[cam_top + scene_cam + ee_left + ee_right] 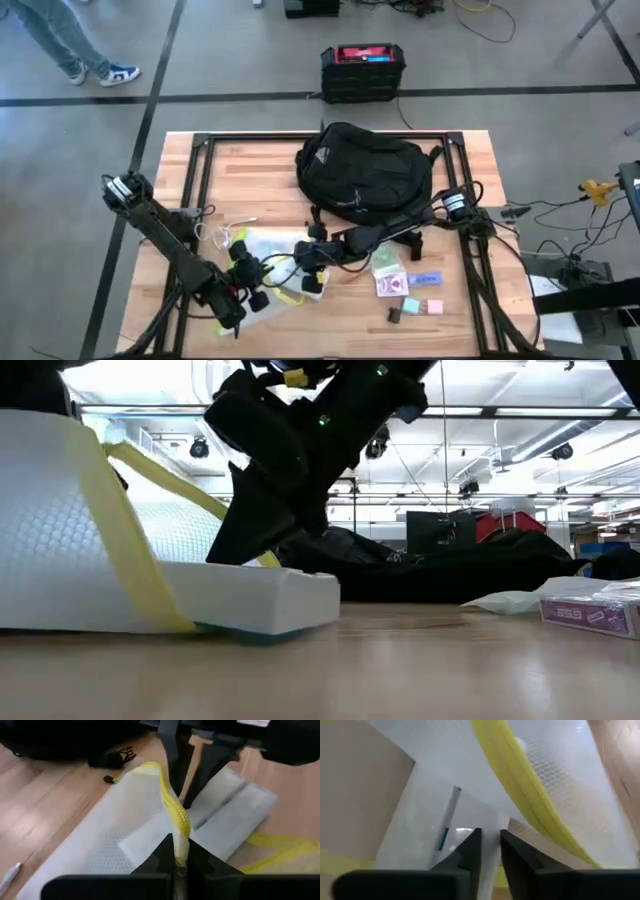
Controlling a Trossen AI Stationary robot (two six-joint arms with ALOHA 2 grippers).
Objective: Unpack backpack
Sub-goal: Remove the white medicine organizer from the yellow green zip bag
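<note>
Both end effectors meet at one item: a white mesh pouch (125,835) with yellow trim, lying on the table (180,180). Left end effector (177,866) is clamped on the pouch's yellow edge strip. Right end effector (490,845) sits against a white, box-like item in the pouch's opening, fingers nearly together with a slim gap; whether it grips it, cannot tell. Just beyond them lie a card pack (391,286) and small pink and blue pieces. Farthest out, the backpack (362,172) rests toward the table's back edge. Judged step: handling an unpacked item, likely opening or repositioning the pouch. Next move calls for coordinated pull without tearing the mesh.
</note>
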